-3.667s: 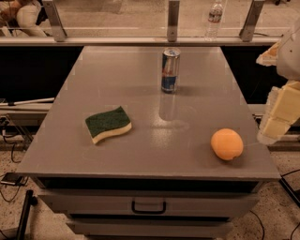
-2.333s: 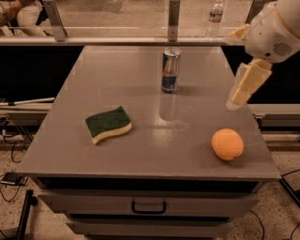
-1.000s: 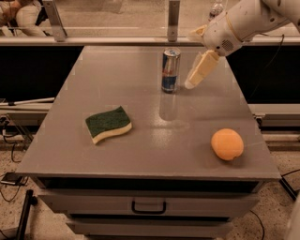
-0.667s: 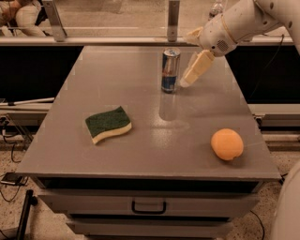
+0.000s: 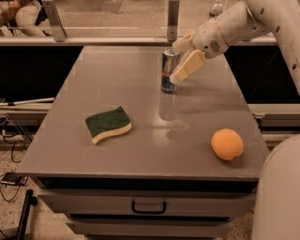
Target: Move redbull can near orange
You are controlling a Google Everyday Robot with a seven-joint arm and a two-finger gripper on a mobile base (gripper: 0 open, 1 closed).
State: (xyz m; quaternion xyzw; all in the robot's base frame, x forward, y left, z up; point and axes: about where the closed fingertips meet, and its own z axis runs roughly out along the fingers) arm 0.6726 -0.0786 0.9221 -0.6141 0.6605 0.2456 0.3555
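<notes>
The redbull can (image 5: 168, 70), blue and silver, stands upright at the far middle of the grey table (image 5: 117, 84). My gripper (image 5: 175, 62) comes in from the upper right and is open. One cream finger (image 5: 188, 65) lies in front of the can's right side, and the other reaches behind its top. I cannot tell whether they touch the can. The orange (image 5: 227, 144) lies near the table's front right corner, well apart from the can.
A green and yellow sponge (image 5: 108, 123) lies at the front left. A clear water bottle (image 5: 216, 7) stands beyond the railing at the back. A drawer handle (image 5: 148, 206) shows under the table's front edge. My white body (image 5: 279, 192) fills the lower right.
My arm has swung from the table's right side up and left to the can. The fingers now sit against the can's right side. The can, orange and sponge have not moved.
</notes>
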